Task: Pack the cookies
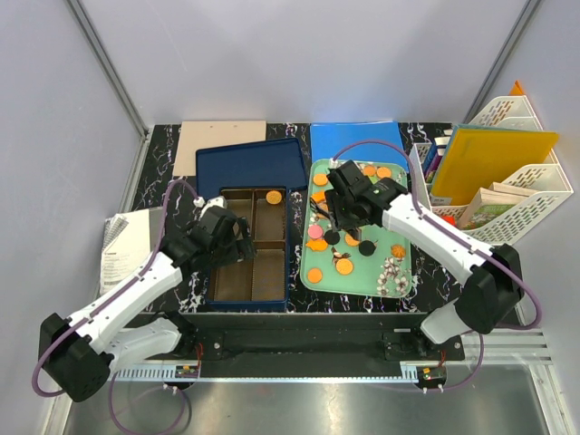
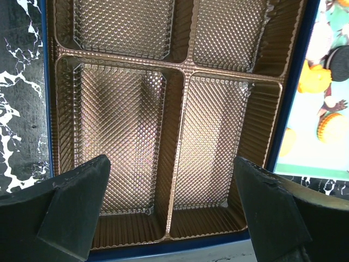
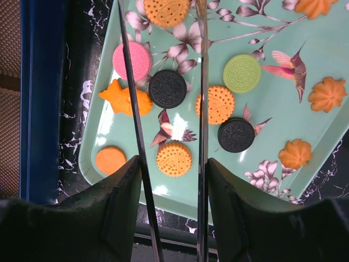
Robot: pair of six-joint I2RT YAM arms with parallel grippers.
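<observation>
- Grey-walled booth, black marbled table (image 1: 159,154) beneath everything.
- Clamped between the narrowed fingers of right gripper (image 3: 174,164): metal tongs (image 3: 202,54), blades either side of a black cookie (image 3: 168,88), contact not discernible. Tongs probably chosen for lifting flat discs uncrushed.
- Spread wide and holding nothing: left gripper (image 2: 172,169), over gold insert (image 2: 125,136) of blue box (image 2: 297,71), likely ready to steady it.
- Mostly loose on mint-green tray (image 3: 338,49) just right of the box: cookies (image 3: 215,104).
- Counted in right wrist view: four round orange, three flower-shaped orange, one differently shaped orange, two black, one pink, one green.
- Already packed: one orange cookie (image 1: 272,196), far-right compartment.
</observation>
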